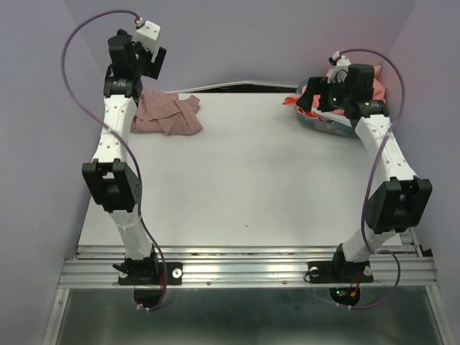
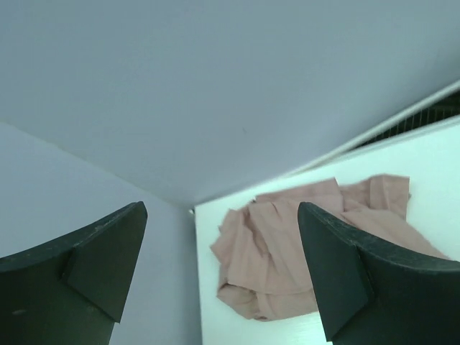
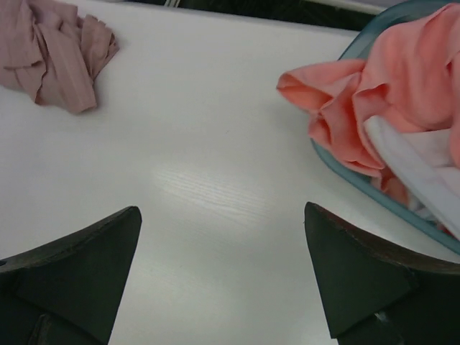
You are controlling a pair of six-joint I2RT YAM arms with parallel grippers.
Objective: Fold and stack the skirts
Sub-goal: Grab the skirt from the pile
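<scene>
Left gripper (image 2: 221,215), jaws apart and empty, hovered above the mauve-pink skirt (image 2: 302,244), which lay crumpled at the table's (image 1: 251,180) far-left corner. Right gripper (image 3: 223,212), likewise spread, hung beside the teal basket (image 3: 366,32) holding the coral skirt (image 3: 388,79) and white-blue skirt (image 3: 424,169).

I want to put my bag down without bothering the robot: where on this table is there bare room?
The middle and near part of the table is bare, from the near edge to the pink skirt at far left and the basket of coral cloth at far right. The strip between those two is free too. Only the far corners are crowded.
</scene>
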